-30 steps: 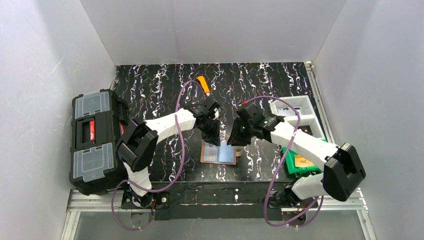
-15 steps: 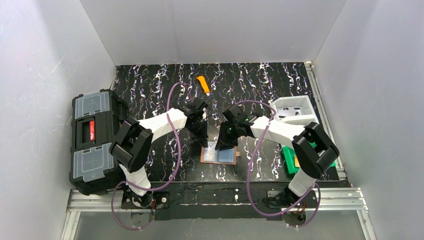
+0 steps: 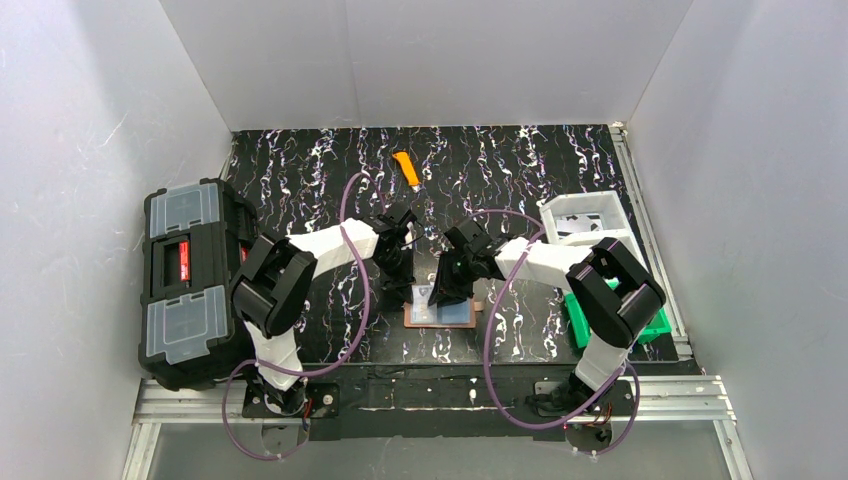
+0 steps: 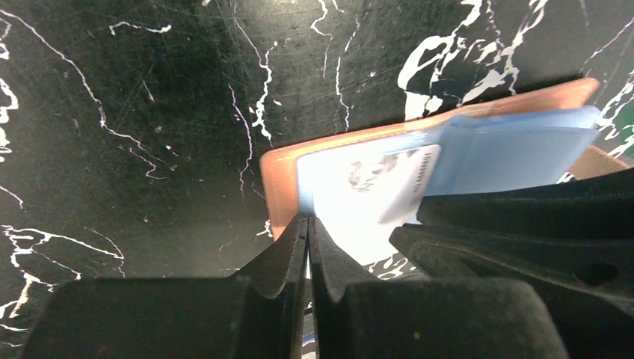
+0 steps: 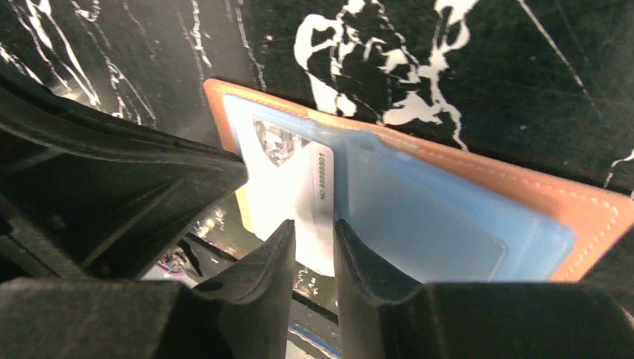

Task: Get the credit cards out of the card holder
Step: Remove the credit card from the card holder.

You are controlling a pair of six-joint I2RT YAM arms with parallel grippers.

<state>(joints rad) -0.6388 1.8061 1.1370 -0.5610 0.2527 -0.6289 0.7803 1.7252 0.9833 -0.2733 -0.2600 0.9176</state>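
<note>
Glare washes out the pale card (image 4: 351, 198), its right side partly hidden behind the right hand.

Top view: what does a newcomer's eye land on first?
The left hand and right hand meet over the brown card holder at near centre, a pale card poking from its blue pocket. A black toolbox sits at the left edge; an orange utility knife lies farther back.

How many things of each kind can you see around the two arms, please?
Toolbox: 1
Knife: 1
Card holder: 1
Card showing in it: 1
White tray: 1
Green box: 1
Total: 6
</note>
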